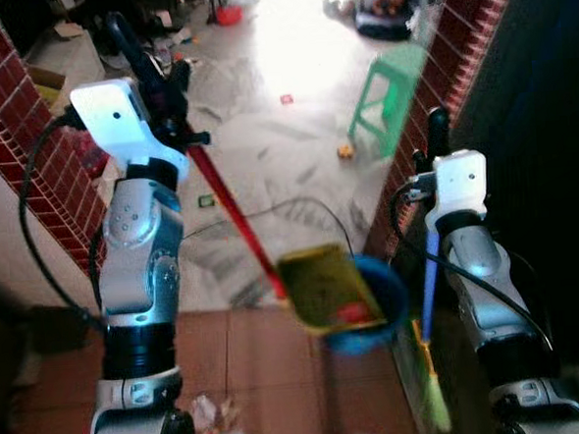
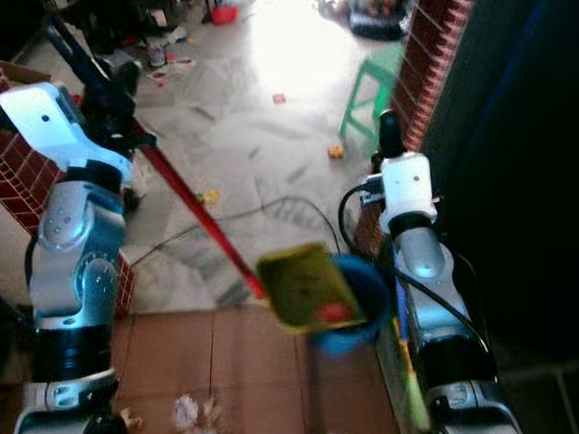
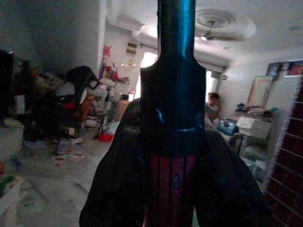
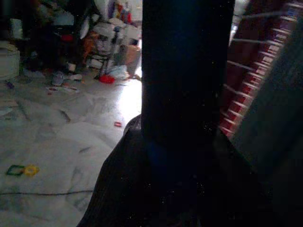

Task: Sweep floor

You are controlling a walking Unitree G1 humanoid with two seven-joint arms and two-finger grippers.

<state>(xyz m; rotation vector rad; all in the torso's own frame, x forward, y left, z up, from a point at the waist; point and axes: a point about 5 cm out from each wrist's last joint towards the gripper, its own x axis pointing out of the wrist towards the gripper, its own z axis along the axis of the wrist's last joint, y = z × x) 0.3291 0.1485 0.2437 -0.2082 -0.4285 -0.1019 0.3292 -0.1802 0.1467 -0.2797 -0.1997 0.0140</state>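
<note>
Gripping the red handle (image 1: pixel 232 216) of a long-handled dustpan, the left gripper (image 1: pixel 170 111) is raised at the robot's left, its black fingers (image 3: pixel 118 189) closed around the shaft, which in the left wrist view runs up between them into a dark sleeve. The handle slants down and toward the middle to the yellow dustpan (image 1: pixel 328 288), which hangs tilted over a blue bucket (image 1: pixel 384 314) at the edge where the red-brown tiled floor (image 1: pixel 260 376) meets the pale marbled floor (image 1: pixel 285 148). Something red lies at the pan's lower edge, by the bucket rim. The right gripper (image 1: pixel 438 134) sits at the robot's right beside a red brick pillar (image 1: pixel 456 49), clamped on a dark pole; below the wrist a blue broom handle (image 1: pixel 429 277) drops to green and yellow bristles (image 1: pixel 434 390) near the floor. A black cable (image 1: pixel 309 206) loops across the pale floor, small bits of litter (image 1: pixel 345 152) are scattered on it, and a green plastic stool (image 1: pixel 390 93) stands near the pillar. Crumpled scraps (image 2: pixel 188 412) lie on the tiles near the robot's body. Farther off the room is cluttered, and a person (image 3: pixel 213 106) can be made out in the left wrist view.
</note>
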